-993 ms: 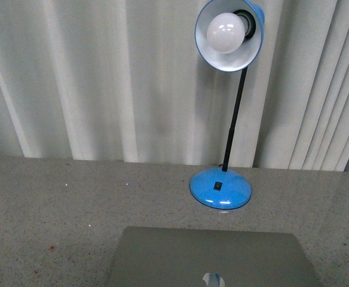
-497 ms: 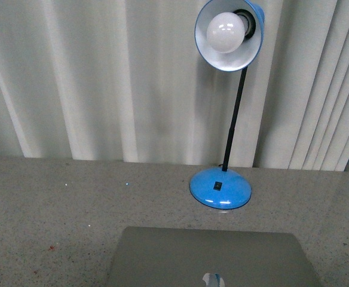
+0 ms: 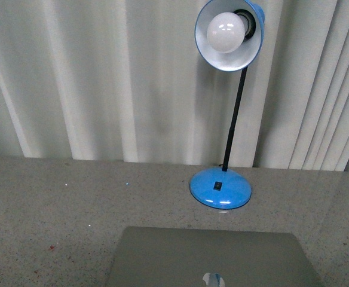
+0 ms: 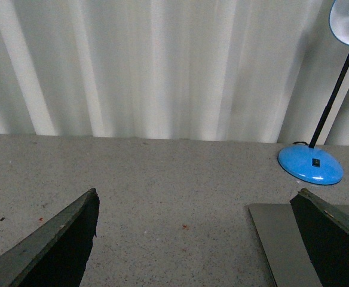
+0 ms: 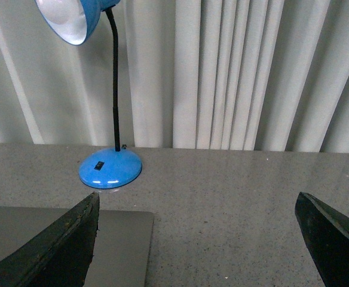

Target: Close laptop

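Observation:
The silver-grey laptop [image 3: 210, 254] lies flat on the speckled grey table at the bottom of the front view, lid down, with the shiny apple logo [image 3: 212, 279] facing up. Its screen and keys are hidden. Neither gripper shows in the front view. In the left wrist view my left gripper [image 4: 195, 239] is open and empty, with a lid corner of the laptop [image 4: 279, 239] beside one finger [image 4: 333, 239]. In the right wrist view my right gripper [image 5: 195, 239] is open and empty, with the laptop [image 5: 124, 239] beside one finger [image 5: 55, 245].
A blue desk lamp stands behind the laptop, its round base [image 3: 220, 188] on the table and its shade with a white bulb [image 3: 227, 33] high up. White pleated curtains [image 3: 103, 78] close off the back of the table.

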Robot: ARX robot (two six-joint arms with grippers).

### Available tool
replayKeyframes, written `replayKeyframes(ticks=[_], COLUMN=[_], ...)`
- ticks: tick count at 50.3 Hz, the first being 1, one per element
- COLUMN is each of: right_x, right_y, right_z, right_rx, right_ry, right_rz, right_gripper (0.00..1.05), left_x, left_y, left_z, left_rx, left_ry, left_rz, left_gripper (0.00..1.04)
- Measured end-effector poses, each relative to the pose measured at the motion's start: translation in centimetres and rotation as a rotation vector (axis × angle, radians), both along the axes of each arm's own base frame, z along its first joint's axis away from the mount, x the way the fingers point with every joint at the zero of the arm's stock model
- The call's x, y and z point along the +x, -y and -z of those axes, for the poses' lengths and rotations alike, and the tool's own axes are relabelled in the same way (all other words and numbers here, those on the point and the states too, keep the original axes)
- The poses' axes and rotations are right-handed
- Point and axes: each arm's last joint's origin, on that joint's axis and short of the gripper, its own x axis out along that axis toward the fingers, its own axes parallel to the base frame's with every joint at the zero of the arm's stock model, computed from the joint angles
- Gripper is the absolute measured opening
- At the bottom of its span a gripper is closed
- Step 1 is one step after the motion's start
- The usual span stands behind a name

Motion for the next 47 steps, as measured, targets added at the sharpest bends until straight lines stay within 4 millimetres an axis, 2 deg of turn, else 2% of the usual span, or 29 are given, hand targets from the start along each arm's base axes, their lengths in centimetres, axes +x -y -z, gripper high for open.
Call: replayKeyframes(ticks=[47], right_x=[0.0], right_y=[0.0], right_z=[0.0], right_rx=[0.0], right_ry=[0.0], right_rz=[0.0], right_gripper=[0.97], left_x=[0.0], left_y=[0.0], left_z=[0.0], left_rx=[0.0], left_ry=[0.0], left_rz=[0.0], left_gripper=[0.98])
